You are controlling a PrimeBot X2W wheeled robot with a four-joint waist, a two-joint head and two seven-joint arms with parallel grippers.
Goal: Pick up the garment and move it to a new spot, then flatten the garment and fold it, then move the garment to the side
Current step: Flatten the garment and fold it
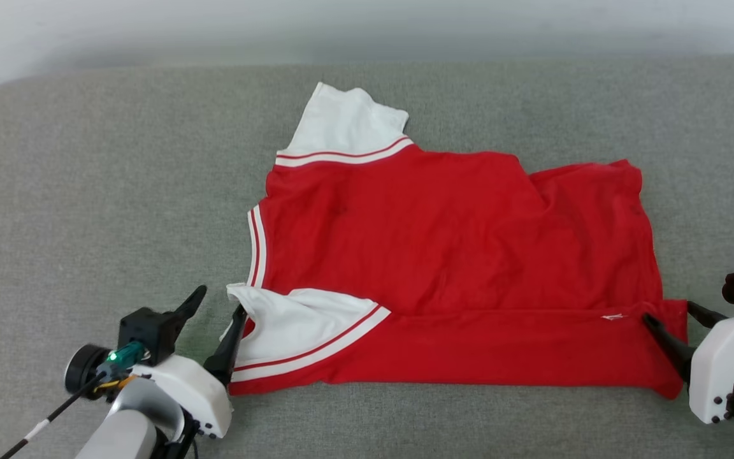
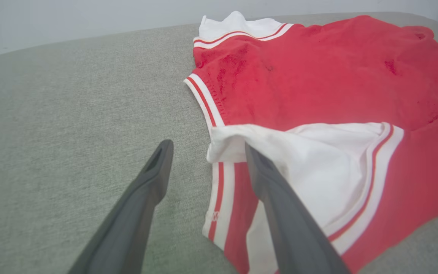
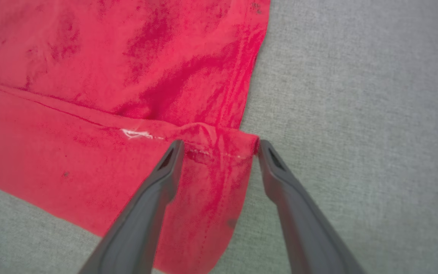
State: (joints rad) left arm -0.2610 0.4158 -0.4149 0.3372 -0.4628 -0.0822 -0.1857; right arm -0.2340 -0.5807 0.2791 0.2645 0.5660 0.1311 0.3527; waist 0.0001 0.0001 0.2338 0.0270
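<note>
A big grey cushion point(image 1: 86, 191) is spread from side to side. The garment point(image 1: 456, 236) is laid flat on it, in the middle and a bit to the right. It is red, and its near edge is folded over into a long strip point(image 1: 501, 347). The far sleeve point(image 1: 348, 124), which is white, is pointed away at the back. The near sleeve point(image 1: 290, 328), also white, is laid on the strip at the left. Red and white stripes point(image 1: 256, 245) are seen along the neck edge.

The left gripper point(image 1: 219, 301) is seen at the garment's near left corner. Its two dark fingers are spread wide apart. One finger is set over the grey cushion, and the other is laid against the near sleeve. Nothing is held by it.

The right gripper point(image 1: 669, 312) is seen at the near right corner. Its fingers are spread wide too, and the folded red corner is found between them. The cloth is not pinched.

A tiny white mark point(image 1: 613, 316) is seen on the fold, just beside that gripper.
</note>
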